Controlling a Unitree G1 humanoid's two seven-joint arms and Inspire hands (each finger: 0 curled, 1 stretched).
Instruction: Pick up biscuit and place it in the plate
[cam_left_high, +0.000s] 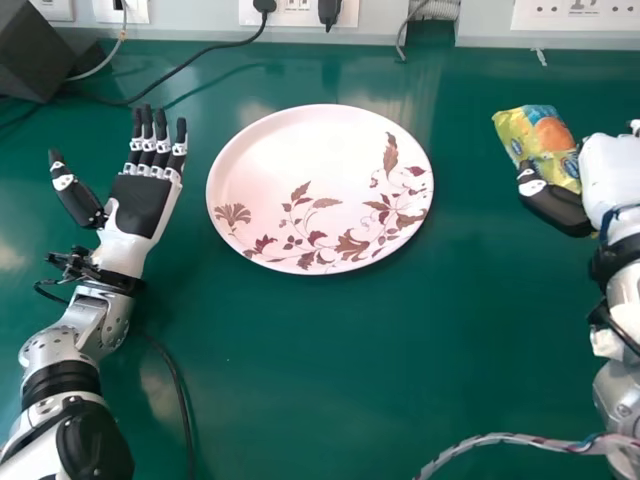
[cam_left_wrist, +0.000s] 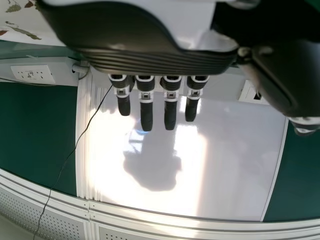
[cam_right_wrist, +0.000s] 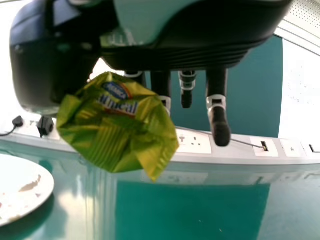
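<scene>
"Biscuit packet (cam_left_high: 541, 145) first: where do you see it?"

"At the right hand (cam_left_high: 608, 178), pinched between thumb and fingers. That hand is partly closed; the fingers farther from the thumb extend past the packet, nearly straight."

"And its wrapper?"

"Yellow and green, crinkled, with an orange patch. It's to the right of the plate (cam_left_high: 320, 130), well apart from it. How high it is over the table (cam_left_high: 330, 380), I can't tell."

"What's the plate like?"

"Round and pale, with brown leaves and flowers along its near part. It lies flat on the green table."

"Beyond that?"

"On the plate's other side is the left hand (cam_left_high: 140, 205), wide open, holding nothing. Behind everything are the wall sockets (cam_left_high: 582, 14), with a black cable (cam_left_high: 180, 70) and a dark box (cam_left_high: 38, 45) towards the far left corner."
</scene>
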